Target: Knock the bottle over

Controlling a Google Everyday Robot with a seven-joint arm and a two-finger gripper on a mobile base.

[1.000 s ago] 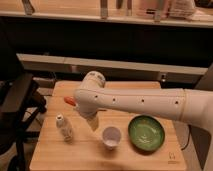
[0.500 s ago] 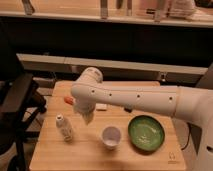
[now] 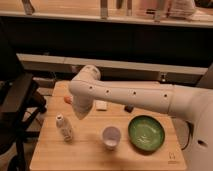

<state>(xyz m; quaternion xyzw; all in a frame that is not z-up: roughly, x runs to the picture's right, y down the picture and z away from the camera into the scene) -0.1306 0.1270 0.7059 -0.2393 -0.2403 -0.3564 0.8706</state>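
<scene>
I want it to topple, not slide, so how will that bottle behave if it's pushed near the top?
The bottle stands upright, slim and tall for its base, so it probably tips easily. It looks like light plastic, so it may skid on the wooden table. Once down, it could roll. The gripper sits just right of it, shut.

Warm, dim indoor light from overhead. Wooden table (image 3: 105, 155) evenly lit; soft shadow under arm (image 3: 130, 95) near table's far edge. Background beyond table dark. Whole view soft, grainy; fine detail smeared. Mild sheen on green bowl (image 3: 146, 133). Gripper (image 3: 80, 112) at arm's end, above table's left part.
</scene>
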